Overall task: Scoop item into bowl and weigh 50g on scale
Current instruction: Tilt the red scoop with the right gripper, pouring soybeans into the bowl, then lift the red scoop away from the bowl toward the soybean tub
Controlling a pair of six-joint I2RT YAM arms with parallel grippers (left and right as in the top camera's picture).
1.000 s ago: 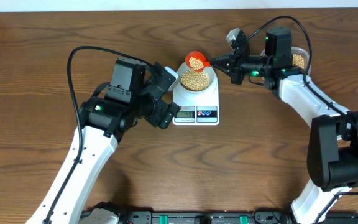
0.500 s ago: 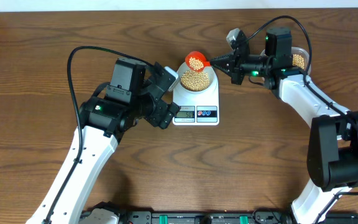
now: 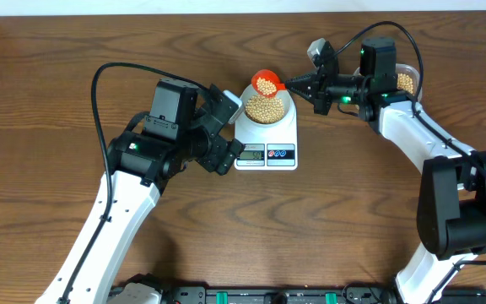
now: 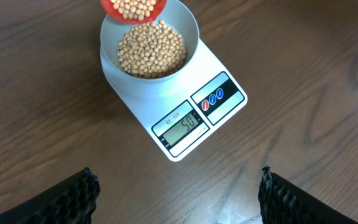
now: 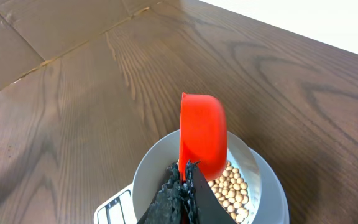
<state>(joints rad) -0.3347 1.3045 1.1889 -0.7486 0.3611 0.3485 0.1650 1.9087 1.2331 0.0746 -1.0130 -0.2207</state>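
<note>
Dark brown wood-grain table [image 3: 40, 101] fills view. White wall strip [image 3: 226, 6] along far edge. Tan creased cardboard [image 5: 36, 25] beyond left edge. Black rail [image 3: 268, 296] at near edge. Light even, shadows soft.

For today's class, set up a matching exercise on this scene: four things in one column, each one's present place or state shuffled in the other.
Things:
1 bowl
2 red scoop
3 left gripper
4 right gripper

States:
a open, holding nothing
b on the scale, beans inside
c shut on the scoop's handle
d held over the bowl's rim

Pairs: 1-b, 2-d, 3-a, 4-c
</note>
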